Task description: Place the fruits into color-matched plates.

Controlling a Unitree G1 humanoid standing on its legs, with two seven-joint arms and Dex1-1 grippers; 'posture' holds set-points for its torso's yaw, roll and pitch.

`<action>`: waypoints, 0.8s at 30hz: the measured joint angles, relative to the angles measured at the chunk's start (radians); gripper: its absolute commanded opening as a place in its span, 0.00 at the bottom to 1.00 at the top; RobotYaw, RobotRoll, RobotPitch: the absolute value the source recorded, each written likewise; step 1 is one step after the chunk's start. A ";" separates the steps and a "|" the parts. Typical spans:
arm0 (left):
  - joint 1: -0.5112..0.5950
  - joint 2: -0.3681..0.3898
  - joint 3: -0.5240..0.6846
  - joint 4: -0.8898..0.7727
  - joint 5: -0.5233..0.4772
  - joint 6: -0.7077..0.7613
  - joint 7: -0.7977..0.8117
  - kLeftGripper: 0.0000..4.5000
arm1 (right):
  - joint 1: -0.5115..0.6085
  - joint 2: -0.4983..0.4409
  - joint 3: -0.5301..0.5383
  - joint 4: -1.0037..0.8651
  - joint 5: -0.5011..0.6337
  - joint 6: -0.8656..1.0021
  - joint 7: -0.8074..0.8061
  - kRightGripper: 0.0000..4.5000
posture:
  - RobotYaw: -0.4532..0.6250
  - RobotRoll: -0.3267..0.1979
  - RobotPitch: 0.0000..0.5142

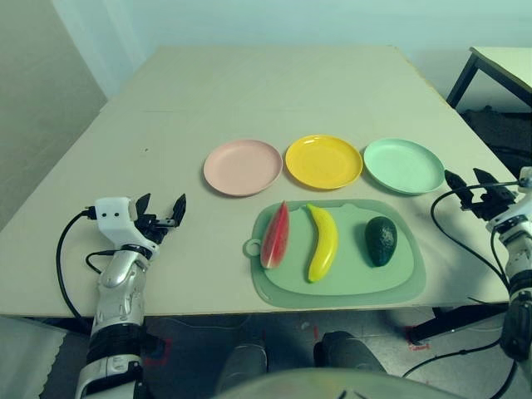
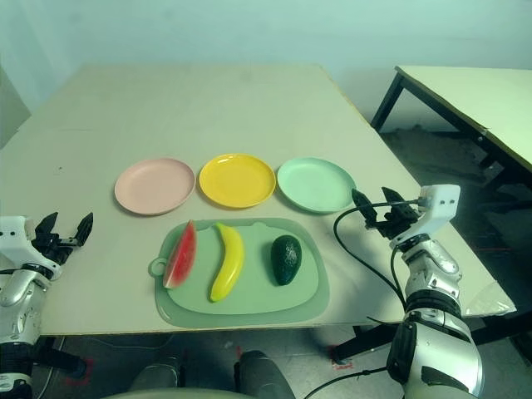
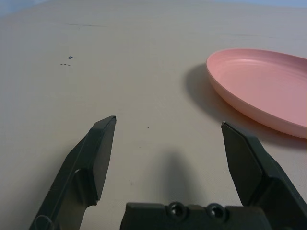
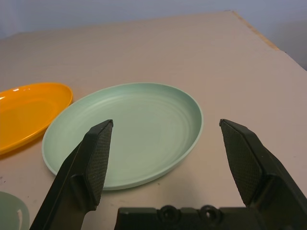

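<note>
Three fruits on a shared mat, two empty grippers at its flanks

Left gripper (image 1: 162,202): fingers spread wide, nothing between them. Just to its right and farther from the robot lies the pale pink plate (image 1: 243,167); also to its right, but nearer the robot's body, the red watermelon wedge (image 1: 276,237) rests on the pale green mat (image 1: 353,259), close to the ring tab (image 1: 253,247). Right gripper (image 2: 373,194): likewise wide and empty, with the mint green plate (image 2: 316,184) just to its left. The dark green avocado (image 2: 286,259) lies to this gripper's left and nearer the body. Between the two grippers are the yellow banana (image 1: 323,243) and, beyond it, the yellow plate (image 1: 324,162). All three plates are empty

The arrangement appears deliberate: each fruit lies roughly on the near side of its matching plate, so that transfers need not cross. The mat presumably gathers the fruits within reach of both arms. The wide fingers suit an approach from the side; the task stands at its start, the first grasp still to be made. The wedge, narrow and smooth, might roll or slip if pinched off centre, and the avocado's rounded sides may call for a grip about its middle
</note>
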State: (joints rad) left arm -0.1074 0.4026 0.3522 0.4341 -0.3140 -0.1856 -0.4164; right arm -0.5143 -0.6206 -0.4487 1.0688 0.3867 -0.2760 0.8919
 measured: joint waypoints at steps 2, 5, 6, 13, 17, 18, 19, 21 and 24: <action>-0.001 0.006 -0.001 0.002 -0.005 -0.001 -0.016 0.99 | 0.003 0.002 0.002 -0.004 -0.002 -0.001 0.001 0.99 | 0.27 0.62 0.04; -0.045 0.159 0.012 0.042 -0.053 -0.007 -0.208 0.99 | 0.074 0.038 0.036 -0.086 -0.009 -0.008 0.042 0.99 | 0.26 0.62 0.05; -0.070 0.205 0.030 0.050 -0.071 -0.011 -0.259 0.99 | 0.091 0.050 0.044 -0.106 -0.010 -0.008 0.049 0.99 | 0.26 0.62 0.03; -0.137 0.286 0.056 0.124 -0.132 -0.007 -0.485 0.99 | 0.111 0.089 0.077 -0.180 -0.010 0.002 0.055 0.99 | 0.27 0.62 0.04; -0.111 0.307 -0.004 -0.022 -0.257 0.155 -0.751 0.99 | 0.111 0.093 0.099 -0.223 -0.010 0.031 0.076 0.99 | 0.27 0.62 0.04; -0.111 0.333 -0.025 -0.062 -0.272 0.188 -0.806 0.99 | 0.112 0.091 0.107 -0.239 -0.010 0.047 0.083 0.99 | 0.26 0.62 0.04; -0.113 0.358 -0.036 -0.097 -0.283 0.212 -0.854 0.99 | 0.113 0.084 0.112 -0.259 -0.010 0.067 0.087 0.99 | 0.26 0.62 0.03; -0.125 0.413 -0.056 -0.130 -0.290 0.255 -0.946 0.99 | 0.128 0.057 0.128 -0.332 -0.010 0.135 0.091 0.99 | 0.26 0.62 0.02; -0.140 0.464 -0.088 -0.155 -0.290 0.279 -1.063 0.99 | 0.159 -0.006 0.175 -0.475 -0.032 0.217 0.109 0.99 | 0.25 0.62 0.01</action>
State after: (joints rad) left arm -0.2479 0.8664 0.2640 0.2794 -0.6042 0.0930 -1.4789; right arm -0.3558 -0.6267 -0.2735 0.5940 0.3551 -0.0591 1.0014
